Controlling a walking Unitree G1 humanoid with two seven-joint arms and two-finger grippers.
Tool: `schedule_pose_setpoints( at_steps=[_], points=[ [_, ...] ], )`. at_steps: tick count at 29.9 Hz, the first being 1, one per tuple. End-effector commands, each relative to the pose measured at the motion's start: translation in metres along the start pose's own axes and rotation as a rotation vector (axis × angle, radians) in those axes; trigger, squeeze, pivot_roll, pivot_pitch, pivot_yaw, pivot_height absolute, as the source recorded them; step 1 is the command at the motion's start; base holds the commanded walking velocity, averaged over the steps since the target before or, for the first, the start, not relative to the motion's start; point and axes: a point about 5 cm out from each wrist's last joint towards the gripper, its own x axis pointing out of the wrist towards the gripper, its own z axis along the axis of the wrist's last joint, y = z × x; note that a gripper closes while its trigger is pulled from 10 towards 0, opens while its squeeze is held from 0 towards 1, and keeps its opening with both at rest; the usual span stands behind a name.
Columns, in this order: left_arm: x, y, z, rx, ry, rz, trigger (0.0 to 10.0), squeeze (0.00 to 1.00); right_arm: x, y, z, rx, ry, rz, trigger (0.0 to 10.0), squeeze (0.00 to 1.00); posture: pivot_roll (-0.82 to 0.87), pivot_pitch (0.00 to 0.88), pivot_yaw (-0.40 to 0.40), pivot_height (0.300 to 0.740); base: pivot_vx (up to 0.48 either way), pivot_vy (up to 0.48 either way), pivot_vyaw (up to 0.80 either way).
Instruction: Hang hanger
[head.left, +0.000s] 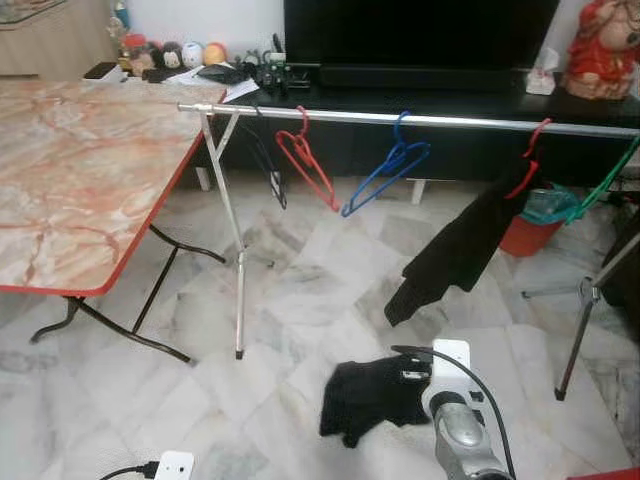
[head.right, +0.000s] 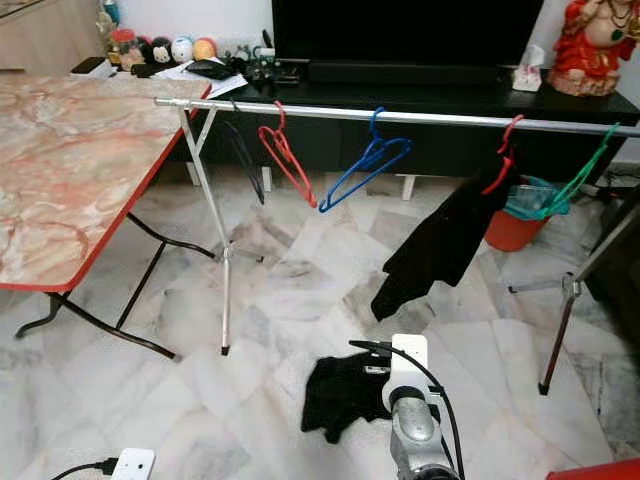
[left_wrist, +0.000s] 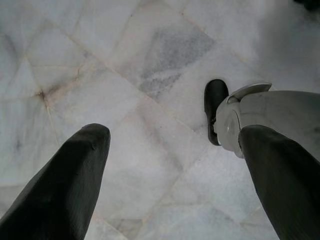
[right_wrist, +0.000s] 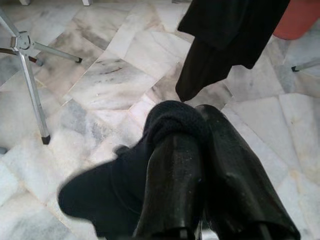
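Rail: a silver clothes rail (head.left: 420, 119) runs across the room, left to right, on thin metal legs over the marble floor (head.left: 300, 290).
Hangers' lie: a black hanger (head.left: 268, 165), a red hanger (head.left: 308, 165) and a blue hanger (head.left: 388, 170) hook over the rail and hang tilted, long axes slanting down toward the floor.
Loaded hanger: a second red hanger (head.left: 528, 160) carries a black garment (head.left: 460, 245) that droops down and to the left.
Far end: a green hanger (head.left: 605, 185) hangs slanted at the rail's right end.
Container: an orange bin (head.left: 530, 228) stands behind the rail with something teal in it.
Right gripper: the right gripper (right_wrist: 200, 150), well above the floor, has its fingers pressed together on a dark cloth (right_wrist: 115, 185) that bunches beneath them.
Left gripper: the left gripper (left_wrist: 175, 165) points at bare floor, fingers spread wide, nothing between them.
Table: a marble-patterned table (head.left: 80, 170) with a red edge stands to the left.
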Motion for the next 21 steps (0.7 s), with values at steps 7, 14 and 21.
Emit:
schedule_pose_setpoints(
  at_steps=[7, 14, 21],
  points=[
    [-0.0008, 0.0019, -0.0061, -0.002, 0.03, 0.003, 10.0, 0.0, 0.0016, 0.0028, 0.0049, 0.012, -0.021, 0.003, 10.0, 0.0, 0.07, 0.0, -0.022, 0.74, 0.0, 0.324, 0.0],
    [-0.0011, 0.0025, -0.0076, 0.0, 0.036, 0.005, 10.0, 0.0, 0.0017, 0.0033, 0.005, 0.011, -0.02, 0.003, 10.0, 0.0, 0.07, 0.0, -0.022, 0.74, 0.0, 0.322, 0.0],
    [-0.0013, 0.0041, -0.0084, 0.001, 0.038, 0.005, 10.0, 0.0, 0.0017, 0.0055, 0.0064, -0.002, -0.031, 0.021, 10.0, 0.0, 0.08, 0.0, -0.022, 0.74, 0.0, 0.322, 0.14]
  ],
)
